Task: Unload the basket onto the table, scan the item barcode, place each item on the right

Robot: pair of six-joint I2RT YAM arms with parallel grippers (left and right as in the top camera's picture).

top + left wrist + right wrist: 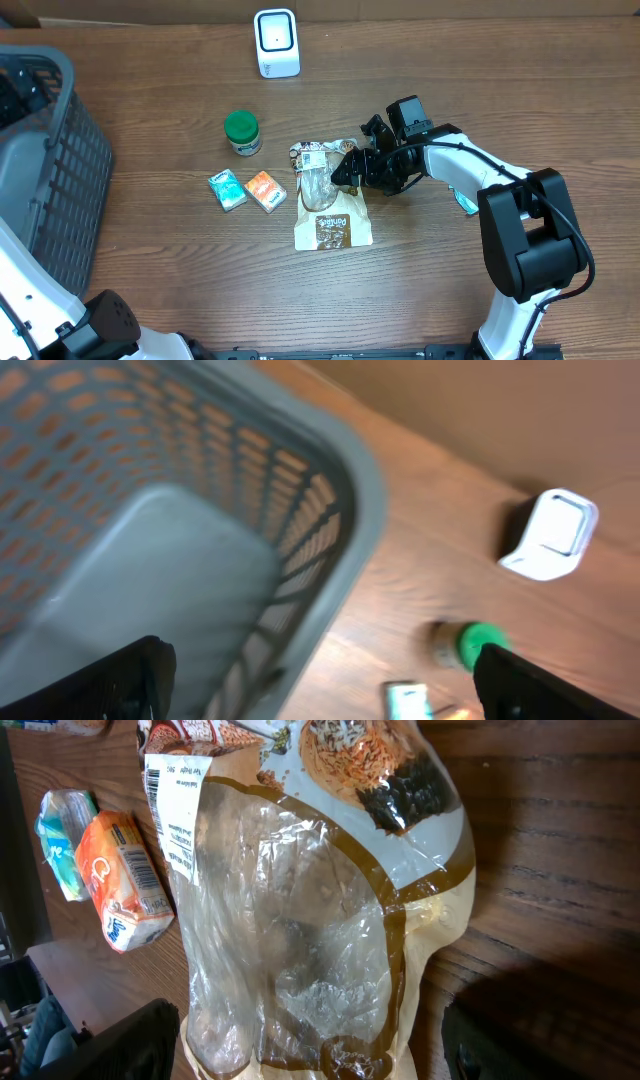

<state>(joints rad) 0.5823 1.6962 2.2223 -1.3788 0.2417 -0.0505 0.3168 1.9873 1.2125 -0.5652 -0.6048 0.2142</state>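
I saw a dark brown wooden table [520, 90] filling my overhead view, its grain running left to right with a dull sheen. Along the far edge stood a plain tan board [450, 6]. The light was even — shadows soft-edged and close.

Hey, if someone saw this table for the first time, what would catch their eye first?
Most likely the clear-fronted snack bag lying mid-table, with the right gripper open over it. Next come the big grey basket at the left edge and the white scanner standing at the far side.
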